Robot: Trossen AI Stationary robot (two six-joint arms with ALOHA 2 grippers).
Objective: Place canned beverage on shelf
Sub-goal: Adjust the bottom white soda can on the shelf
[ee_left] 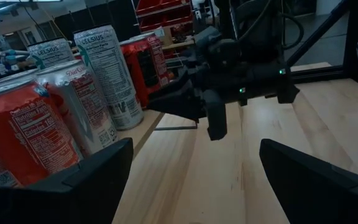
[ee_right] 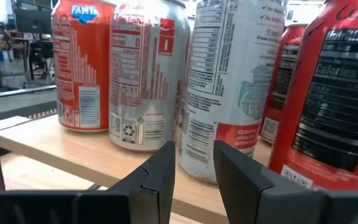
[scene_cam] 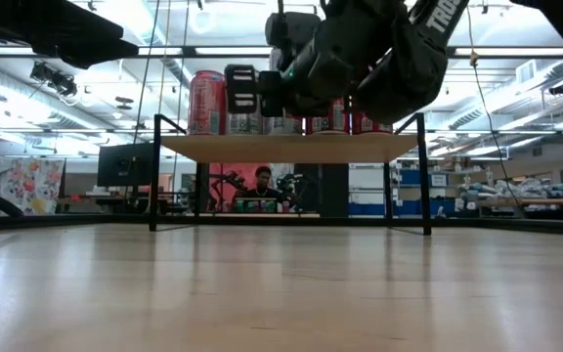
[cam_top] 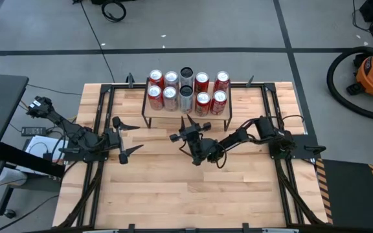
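High view: ten cans point(cam_top: 186, 90) stand on the shelf point(cam_top: 157, 115). Right claw point(cam_top: 185, 125) sits just before it, fingers narrowly parted, empty. Left claw point(cam_top: 129, 136) waits spread over the desk point(cam_top: 186, 194).

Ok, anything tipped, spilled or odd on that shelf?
Nothing stands out. The cans stand upright in two rows on the shelf, none tipped or spilled. The right gripper hangs empty just in front of them; the left gripper waits open, off to the side.

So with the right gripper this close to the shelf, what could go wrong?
1. The right gripper, empty and narrowly open, sits right at the front cans; nudging forward could topple one into the packed rows.
2. Lifting or swinging sideways could clip the shelf edge and shake the cans.
3. The left gripper waits open nearby; a wide retreat might cross it.
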